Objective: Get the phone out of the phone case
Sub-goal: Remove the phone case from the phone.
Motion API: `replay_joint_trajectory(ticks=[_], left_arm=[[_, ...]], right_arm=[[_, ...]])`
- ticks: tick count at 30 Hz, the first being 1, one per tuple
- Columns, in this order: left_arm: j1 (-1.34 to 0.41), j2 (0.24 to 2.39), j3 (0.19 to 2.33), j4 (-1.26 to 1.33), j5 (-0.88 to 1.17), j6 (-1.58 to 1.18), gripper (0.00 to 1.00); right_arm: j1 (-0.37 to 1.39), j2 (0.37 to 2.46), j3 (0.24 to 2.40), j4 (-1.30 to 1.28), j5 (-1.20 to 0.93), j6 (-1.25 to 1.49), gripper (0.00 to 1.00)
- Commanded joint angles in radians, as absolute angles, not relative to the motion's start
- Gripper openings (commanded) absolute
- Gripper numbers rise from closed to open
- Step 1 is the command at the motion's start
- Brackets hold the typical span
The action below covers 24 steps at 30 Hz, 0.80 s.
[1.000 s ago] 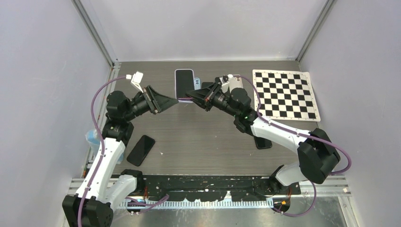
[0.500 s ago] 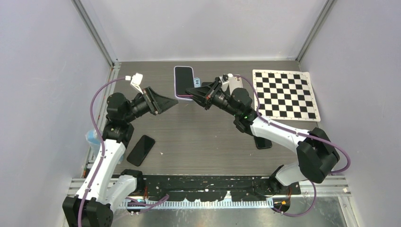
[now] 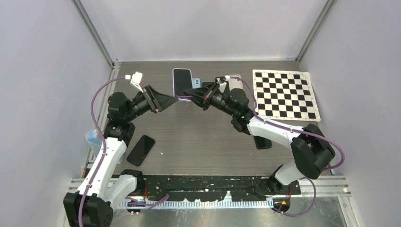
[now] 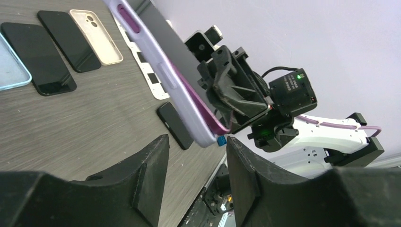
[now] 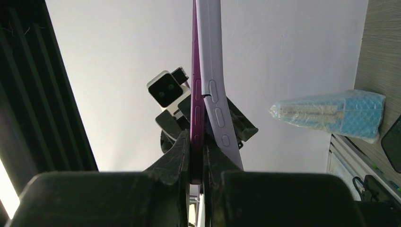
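My right gripper (image 5: 197, 146) is shut on the bottom end of the purple phone (image 5: 195, 94), holding it flat above the table. The lavender phone case (image 5: 215, 94) has peeled off the phone at that end and angles away from it. In the top view the phone (image 3: 182, 82) is between both arms, with the right gripper (image 3: 192, 97) at its near end. My left gripper (image 4: 196, 142) is open, its fingertips level with the case's loose lower corner (image 4: 208, 137) and not touching it. The case (image 4: 163, 78) runs up and to the left from there.
A black phone (image 3: 141, 150) lies at the near left and another (image 3: 263, 142) under the right forearm. A light blue case (image 3: 196, 82) and a beige case (image 3: 235, 82) lie at the back. A checkerboard mat (image 3: 285, 94) fills the back right. A blue packet (image 3: 92, 137) sits at the left edge.
The right gripper has carried the phone and case very slightly left. The left gripper stays just beside the case's lower corner, its jaws a little wider.
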State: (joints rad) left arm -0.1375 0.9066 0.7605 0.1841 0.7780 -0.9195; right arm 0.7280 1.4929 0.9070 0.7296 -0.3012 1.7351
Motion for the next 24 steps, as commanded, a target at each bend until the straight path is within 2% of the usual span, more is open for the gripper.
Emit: replay_joint_trajectory(ticks=[1,5,12,16,20,22,24], left_arm=[[-0.143,0.917,0.746,0.244,0.762,-0.923,0.47],[-0.143,0.915,0.735,0.243,0.739,-0.909,0.47],[-0.143,0.918,0.752,0.236,0.675,-0.913,0.57],[-0.142,0.937,0.766,0.228,0.658,-0.997,0.57],[-0.143,0.954,0.76,0.25,0.63,-1.144,0.45],[-0.143,0.967,0.765,0.225,0.617,-1.19,0.31],[-0.142,0.988,0.762,0.231,0.622,-1.225,0.22]], right_arm=[[0.736,1.478,0.968,0.914,-0.314,1.777,0.01],[0.736,1.486,0.967,0.941,-0.329,1.835,0.01],[0.741,1.508,0.972,0.995,-0.353,1.918,0.01],[0.742,1.512,0.976,1.001,-0.36,1.915,0.01],[0.746,1.524,0.985,0.992,-0.375,1.887,0.01],[0.749,1.53,0.989,0.986,-0.383,1.872,0.01],[0.751,1.534,0.989,0.988,-0.385,1.855,0.01]])
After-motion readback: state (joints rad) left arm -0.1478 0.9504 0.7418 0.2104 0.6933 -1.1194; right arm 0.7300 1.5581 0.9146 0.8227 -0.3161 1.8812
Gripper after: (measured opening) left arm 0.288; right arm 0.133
